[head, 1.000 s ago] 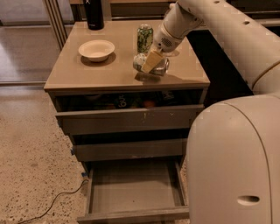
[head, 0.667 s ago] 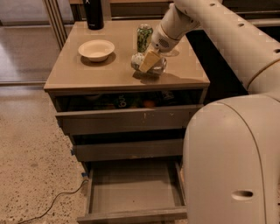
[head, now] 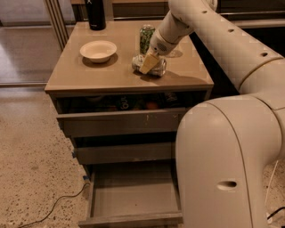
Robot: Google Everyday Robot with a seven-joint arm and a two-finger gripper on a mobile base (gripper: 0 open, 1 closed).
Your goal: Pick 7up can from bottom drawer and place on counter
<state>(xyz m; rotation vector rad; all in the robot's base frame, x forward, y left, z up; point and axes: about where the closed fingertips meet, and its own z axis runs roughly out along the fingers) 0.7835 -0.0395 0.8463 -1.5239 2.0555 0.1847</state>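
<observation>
The 7up can, silver-white, lies on its side on the tan counter, near the middle right. My gripper reaches down from the arm at upper right and is shut on the can; one tan finger crosses the can's middle, the other is hidden behind it. The can rests on or just above the counter. The bottom drawer is pulled out below, with a plain grey inside and nothing in it.
A green-patterned can stands upright just behind the gripper. A white bowl sits at the counter's left, a black bottle at the back. The top drawer is ajar with items inside. My base fills the right. A cable lies on the floor.
The gripper and the can have shifted slightly to the left and a little lower on the counter. None of the other objects has moved.
</observation>
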